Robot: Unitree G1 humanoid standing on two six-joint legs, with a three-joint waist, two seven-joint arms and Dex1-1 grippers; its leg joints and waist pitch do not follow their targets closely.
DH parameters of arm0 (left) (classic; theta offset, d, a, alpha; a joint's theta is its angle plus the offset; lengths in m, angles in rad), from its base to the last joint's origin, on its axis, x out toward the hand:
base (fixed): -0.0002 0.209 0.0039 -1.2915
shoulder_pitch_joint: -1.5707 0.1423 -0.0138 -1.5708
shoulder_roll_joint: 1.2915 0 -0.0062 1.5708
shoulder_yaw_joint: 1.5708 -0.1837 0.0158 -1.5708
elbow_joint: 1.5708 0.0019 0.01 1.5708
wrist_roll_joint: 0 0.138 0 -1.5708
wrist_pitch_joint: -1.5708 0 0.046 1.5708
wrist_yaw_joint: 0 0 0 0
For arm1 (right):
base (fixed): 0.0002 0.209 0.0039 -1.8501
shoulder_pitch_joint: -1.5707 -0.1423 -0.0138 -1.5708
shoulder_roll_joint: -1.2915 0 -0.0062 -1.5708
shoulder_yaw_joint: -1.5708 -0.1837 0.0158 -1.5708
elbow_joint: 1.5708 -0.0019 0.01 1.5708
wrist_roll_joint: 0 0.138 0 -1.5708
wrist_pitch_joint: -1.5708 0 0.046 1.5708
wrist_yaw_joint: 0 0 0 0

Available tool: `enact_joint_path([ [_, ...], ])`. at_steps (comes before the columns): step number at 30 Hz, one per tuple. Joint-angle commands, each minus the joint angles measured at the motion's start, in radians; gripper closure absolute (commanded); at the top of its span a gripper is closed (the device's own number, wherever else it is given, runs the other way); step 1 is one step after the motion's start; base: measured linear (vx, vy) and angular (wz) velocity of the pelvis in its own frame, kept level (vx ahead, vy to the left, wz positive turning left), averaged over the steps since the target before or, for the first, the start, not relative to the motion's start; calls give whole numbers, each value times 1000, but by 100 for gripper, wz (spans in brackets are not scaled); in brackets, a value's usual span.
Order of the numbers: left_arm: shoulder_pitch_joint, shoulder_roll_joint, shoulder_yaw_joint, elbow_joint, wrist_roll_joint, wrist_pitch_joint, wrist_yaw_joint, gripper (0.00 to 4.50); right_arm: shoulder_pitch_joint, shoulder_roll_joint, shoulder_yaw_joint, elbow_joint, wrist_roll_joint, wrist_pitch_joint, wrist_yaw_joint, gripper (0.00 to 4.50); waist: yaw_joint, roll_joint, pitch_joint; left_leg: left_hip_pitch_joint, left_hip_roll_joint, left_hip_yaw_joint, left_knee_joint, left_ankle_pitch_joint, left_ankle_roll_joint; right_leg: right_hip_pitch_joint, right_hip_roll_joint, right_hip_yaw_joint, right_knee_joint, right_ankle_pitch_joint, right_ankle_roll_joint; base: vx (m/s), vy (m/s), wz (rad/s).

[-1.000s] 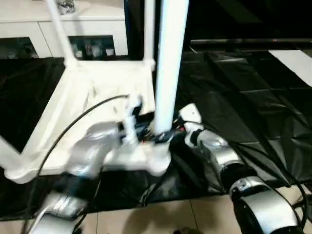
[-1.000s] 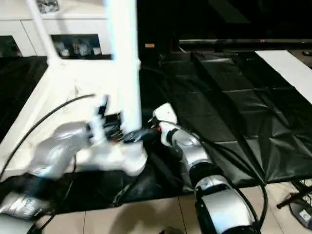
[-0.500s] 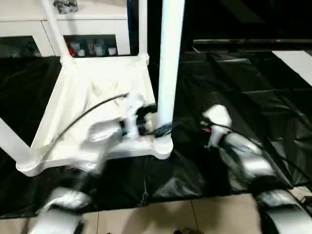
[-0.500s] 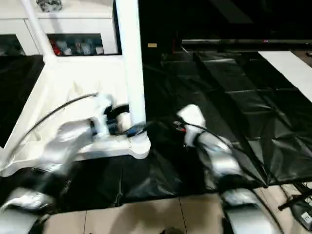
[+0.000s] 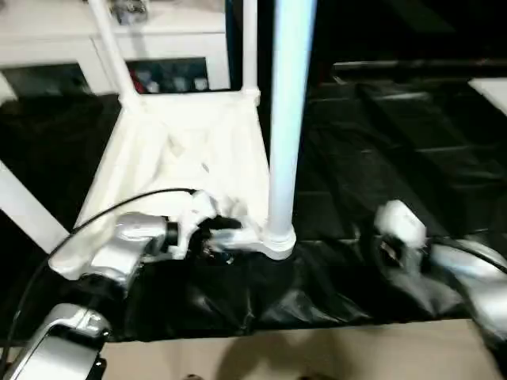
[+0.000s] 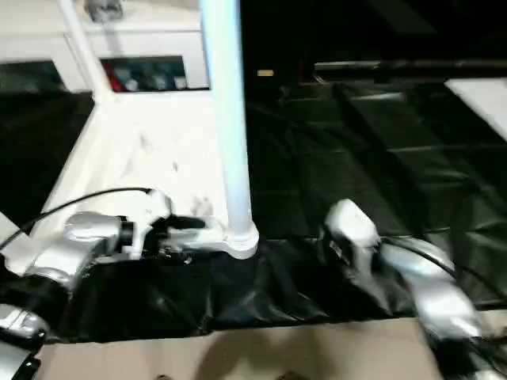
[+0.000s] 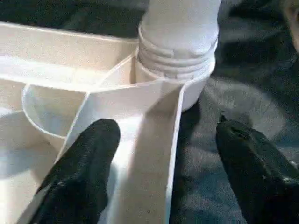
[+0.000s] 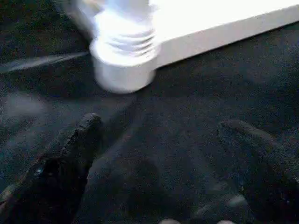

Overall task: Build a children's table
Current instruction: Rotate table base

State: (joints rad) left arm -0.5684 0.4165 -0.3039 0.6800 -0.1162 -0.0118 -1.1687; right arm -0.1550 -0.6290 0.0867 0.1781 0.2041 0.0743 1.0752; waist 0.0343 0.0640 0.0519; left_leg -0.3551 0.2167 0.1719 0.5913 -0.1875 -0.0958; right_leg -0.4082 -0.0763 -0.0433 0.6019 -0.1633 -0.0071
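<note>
The tabletop point(image 5: 182, 158) lies upside down on a black sheet point(image 5: 380, 158), ribbed underside up, with the white cabinet point(image 5: 158, 47) just beyond its far edge. Legs stand upright in its sockets: the nearest leg point(image 5: 289, 119) rises from the near right corner socket point(image 5: 279, 237), and two thinner-looking ones stand at the far corners (a fourth slants in at the near left corner). The left gripper point(image 7: 163, 154) sits at the tabletop's near edge, just beside that socket; its two black fingers point(image 7: 79, 177) stand apart, one over the ribbed underside, the other over the sheet outside the rim, and they straddle the rim wall without visibly pressing it. The right gripper point(image 8: 163, 158) hangs over the sheet, to the right of the socket and apart from it, fingers spread wide with only bare sheet between them, holding nothing.
</note>
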Motion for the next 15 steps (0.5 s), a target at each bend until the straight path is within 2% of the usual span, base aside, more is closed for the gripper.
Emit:
enact_joint_path([
  [1, -31, -4, -12, 44, 36, -30, 10, 100, 0, -10, 1, -63, 19, 23, 14, 0, 1, -12, -62, -8, -14, 10, -58, -248, 74, 63, -31, 19, -93, -368, -172, 0, 0, 0],
  [2, -35, -6, -10, 55, 39, -37, 12, 108, 2, -11, 1, -69, 18, 25, 13, 0, 0, -11, -64, -9, -14, 7, -57, -241, 70, 63, -32, 19, -91, -378, -165, 0, 0, 0],
  [3, -44, -8, -10, 71, 41, -44, 5, 116, -1, -8, -1, -80, 24, 39, 9, 0, -4, -16, -61, -11, -15, 6, -59, -240, 68, 62, -30, 17, -97, -407, -151, 0, 0, 0],
  [5, -68, -7, -3, 118, 44, -61, -17, 138, -11, 7, -3, -113, 48, 83, -3, 0, -7, -11, -61, -6, -16, 7, -59, -250, 69, 56, -28, 17, -101, -440, -141, 0, 0, 0],
  [6, -68, -7, -3, 118, 44, -61, -17, 144, -11, 7, -3, -113, 48, 83, -3, 0, -8, -13, -62, -4, -17, 7, -59, -254, 69, 55, -26, 16, -102, -447, -138, 0, 0, 0],
  [8, -83, 4, 4, 142, 47, -70, -25, 162, -29, 25, 2, -129, 52, 107, -28, 0, -9, -7, -64, -3, -11, 3, -63, -265, 64, 52, -30, 16, -98, -432, -145, 0, 0, 0],
  [11, -111, 19, 10, 150, 35, -27, -58, 185, -66, 31, 6, -155, 83, 159, -27, 0, -7, -27, -67, -3, -7, 4, -64, -245, 62, 53, -30, 20, -89, -373, -169, 0, 0, 0],
  [12, -113, 25, 9, 160, 40, -31, -58, 191, -68, 31, 14, -154, 83, 158, -18, 0, -3, -19, -67, 1, -6, 5, -63, -240, 64, 51, -32, 22, -87, -360, -176, 0, 0, 0],
  [13, -118, 35, 5, 174, 53, -37, -60, 199, -79, 29, 24, -156, 76, 171, -6, 0, -1, -40, -67, -2, -5, 7, -63, -230, 69, 53, -33, 23, -86, -339, -181, 0, 0, 0],
  [14, -119, 35, 7, 175, 53, -34, -63, 199, -81, 26, 24, -159, 77, 179, 1, 0, 2, -32, -68, -4, -6, 5, -63, -219, 68, 55, -33, 22, -78, -326, -187, 0, 0, 0],
  [15, -119, 35, 12, 177, 48, -30, -71, 210, -83, 25, 24, -161, 81, 188, 10, 0, 4, -33, -67, -3, -4, 7, -63, -213, 68, 53, -36, 24, -82, -318, -189, 0, 0, 0],
])
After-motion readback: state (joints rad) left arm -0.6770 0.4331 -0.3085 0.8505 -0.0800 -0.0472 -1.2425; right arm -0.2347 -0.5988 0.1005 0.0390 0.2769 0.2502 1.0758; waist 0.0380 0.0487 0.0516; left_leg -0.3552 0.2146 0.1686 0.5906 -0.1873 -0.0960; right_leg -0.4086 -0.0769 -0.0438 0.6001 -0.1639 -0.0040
